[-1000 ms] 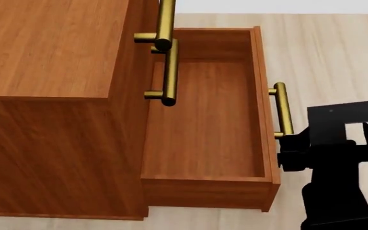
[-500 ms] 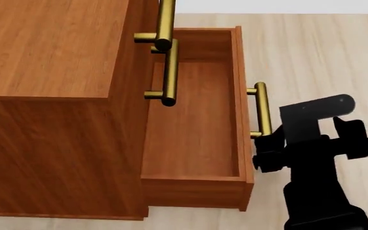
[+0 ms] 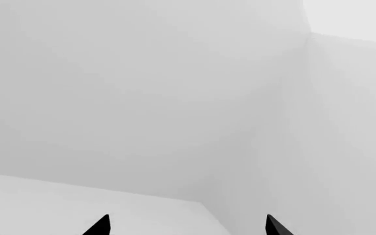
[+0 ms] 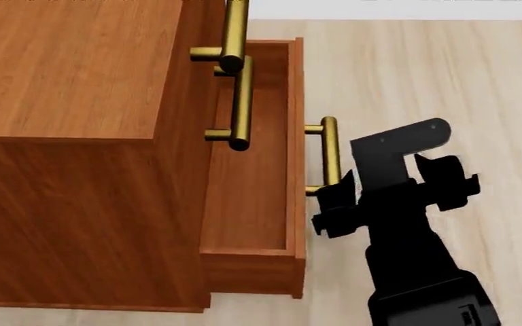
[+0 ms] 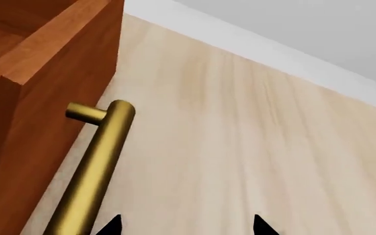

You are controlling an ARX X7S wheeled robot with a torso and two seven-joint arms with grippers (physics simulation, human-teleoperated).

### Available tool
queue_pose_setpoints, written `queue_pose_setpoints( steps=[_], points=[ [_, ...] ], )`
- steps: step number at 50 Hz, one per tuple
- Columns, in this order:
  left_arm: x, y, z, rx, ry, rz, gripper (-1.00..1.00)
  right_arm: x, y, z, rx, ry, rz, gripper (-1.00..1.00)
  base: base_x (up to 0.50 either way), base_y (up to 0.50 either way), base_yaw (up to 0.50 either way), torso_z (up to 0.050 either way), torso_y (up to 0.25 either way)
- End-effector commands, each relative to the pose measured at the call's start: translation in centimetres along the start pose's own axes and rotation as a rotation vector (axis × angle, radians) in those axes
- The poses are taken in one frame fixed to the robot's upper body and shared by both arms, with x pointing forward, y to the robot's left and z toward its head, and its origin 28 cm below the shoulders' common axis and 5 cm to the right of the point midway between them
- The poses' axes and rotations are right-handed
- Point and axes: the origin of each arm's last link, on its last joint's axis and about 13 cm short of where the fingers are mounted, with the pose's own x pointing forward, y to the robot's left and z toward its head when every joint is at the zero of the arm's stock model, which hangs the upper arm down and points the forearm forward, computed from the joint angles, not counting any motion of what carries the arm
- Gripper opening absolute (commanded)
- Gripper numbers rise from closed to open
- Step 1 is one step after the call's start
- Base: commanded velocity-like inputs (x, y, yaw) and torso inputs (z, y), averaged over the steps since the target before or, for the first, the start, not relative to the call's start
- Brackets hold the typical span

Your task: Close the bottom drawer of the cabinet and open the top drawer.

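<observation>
Bottom drawer (image 4: 252, 204) is sitting partly pulled out of the cabinet (image 4: 71, 136), its open box showing a narrow strip of bare wooden floor between the cabinet face and its own front panel. Its brass handle (image 4: 329, 156) is projecting from that front panel toward the pale plank floor (image 4: 442, 75). The right gripper (image 4: 334, 204) is pressing against the near end of this handle, its black body reaching in from the lower right of the head view. In the right wrist view the two black fingertips (image 5: 113, 226) are standing apart, with the handle bar (image 5: 96, 166) running past just beside one of them and not between them, so the gripper is spread and is clamping nothing. The drawer's front panel (image 5: 51, 98) is filling the side of that view next to the handle.

Above the bottom drawer, the top drawer and the middle drawer are sitting flush in the cabinet; only their brass handles, the top drawer's handle (image 4: 234, 30) and the middle drawer's handle (image 4: 240, 102), are standing out from the face, one over the other.

The left gripper (image 3: 186, 227) is showing only in its own wrist view, its two dark fingertips (image 3: 100, 226) held wide apart in front of plain grey-white surfaces, holding nothing.
</observation>
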Motion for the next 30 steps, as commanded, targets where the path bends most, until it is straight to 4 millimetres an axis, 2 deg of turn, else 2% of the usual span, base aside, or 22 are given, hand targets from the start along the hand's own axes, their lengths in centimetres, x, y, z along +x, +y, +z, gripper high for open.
queue_pose_setpoints(
  steps=[1, 15, 30],
  points=[
    [0.0, 0.0, 0.0, 0.002, -0.001, -0.003, 1.00, 1.1, 1.5, 1.3, 0.016, -0.016, 0.071, 1.00, 0.00, 0.00, 0.00, 0.000, 0.000],
    [0.0, 0.0, 0.0, 0.003, 0.001, -0.007, 1.00, 2.1, 3.2, 1.3, 0.003, -0.005, 0.133, 1.00, 0.00, 0.00, 0.00, 0.000, 0.000],
    [0.0, 0.0, 0.0, 0.000, 0.002, -0.006, 1.00, 2.1, 4.9, 1.6, -0.008, -0.015, 0.206, 1.00, 0.00, 0.00, 0.00, 0.000, -0.001]
  ],
)
